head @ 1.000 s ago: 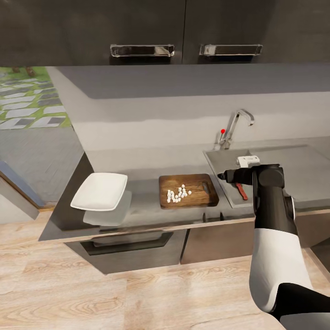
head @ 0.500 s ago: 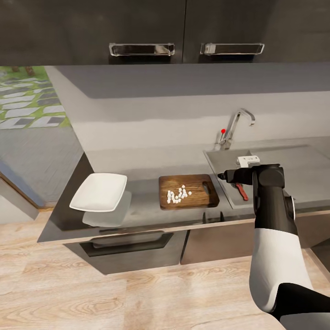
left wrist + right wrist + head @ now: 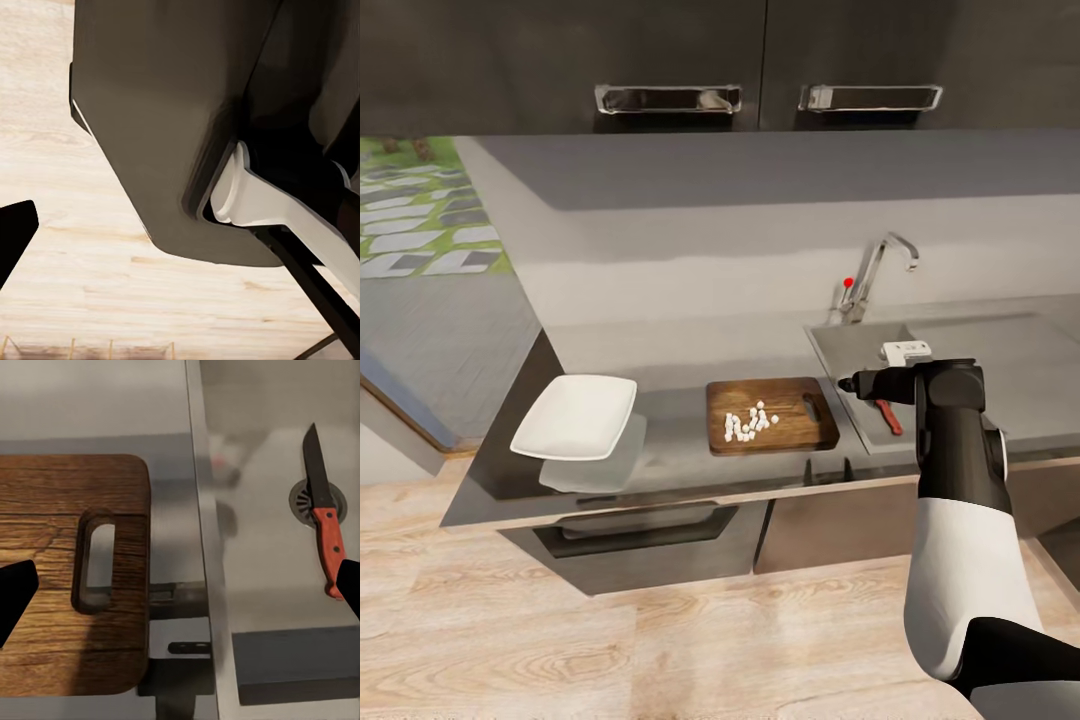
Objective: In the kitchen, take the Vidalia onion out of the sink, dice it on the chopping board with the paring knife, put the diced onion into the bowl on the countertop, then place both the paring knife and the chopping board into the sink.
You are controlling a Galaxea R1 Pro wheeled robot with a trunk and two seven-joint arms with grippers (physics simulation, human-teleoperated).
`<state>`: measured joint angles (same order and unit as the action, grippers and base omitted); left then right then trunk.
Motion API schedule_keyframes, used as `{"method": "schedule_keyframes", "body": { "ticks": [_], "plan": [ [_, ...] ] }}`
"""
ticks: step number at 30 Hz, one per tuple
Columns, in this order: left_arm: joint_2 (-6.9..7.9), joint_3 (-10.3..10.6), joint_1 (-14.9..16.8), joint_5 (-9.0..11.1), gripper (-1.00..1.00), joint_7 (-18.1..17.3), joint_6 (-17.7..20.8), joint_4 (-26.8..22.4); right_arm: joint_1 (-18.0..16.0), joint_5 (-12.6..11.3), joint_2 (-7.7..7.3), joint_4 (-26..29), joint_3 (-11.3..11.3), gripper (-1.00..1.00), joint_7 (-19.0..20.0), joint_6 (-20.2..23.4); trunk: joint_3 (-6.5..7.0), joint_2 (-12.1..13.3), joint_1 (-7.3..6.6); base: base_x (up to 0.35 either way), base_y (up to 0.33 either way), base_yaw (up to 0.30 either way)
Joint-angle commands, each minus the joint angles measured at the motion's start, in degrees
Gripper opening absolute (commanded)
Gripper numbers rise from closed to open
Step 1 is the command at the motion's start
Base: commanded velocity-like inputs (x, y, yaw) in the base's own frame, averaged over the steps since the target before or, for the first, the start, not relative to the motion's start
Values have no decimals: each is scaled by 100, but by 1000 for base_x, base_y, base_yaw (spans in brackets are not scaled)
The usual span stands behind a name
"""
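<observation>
One knife lies in the sink, blade over the drain | dice sit mid-board, near the countertop front edge | bowl at its left end | right gripper spread wide above the board's slot end | left gripper: cannot tell
</observation>
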<state>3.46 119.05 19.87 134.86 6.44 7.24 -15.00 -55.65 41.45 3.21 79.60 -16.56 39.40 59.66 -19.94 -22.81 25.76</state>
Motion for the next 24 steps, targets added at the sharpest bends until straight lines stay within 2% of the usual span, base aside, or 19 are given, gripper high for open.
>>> {"method": "schedule_keyframes", "body": {
  "ticks": [1, 15, 24],
  "plan": [
    [7, 13, 8, 14, 100, 30, -3, -21, -7, 56, 5, 4, -14, 100, 59, 11, -19, -11, 3, 0, 0, 0],
    [23, 21, -18, 14, 100, 32, -3, -21, -7, 56, 4, 6, -22, 100, 59, 11, -101, -11, 3, 4, 0, 0],
    [23, 21, -18, 14, 100, 32, -8, -21, -7, 56, 5, 5, -22, 100, 59, 11, -103, -11, 3, 179, 0, 0]
  ]
}}
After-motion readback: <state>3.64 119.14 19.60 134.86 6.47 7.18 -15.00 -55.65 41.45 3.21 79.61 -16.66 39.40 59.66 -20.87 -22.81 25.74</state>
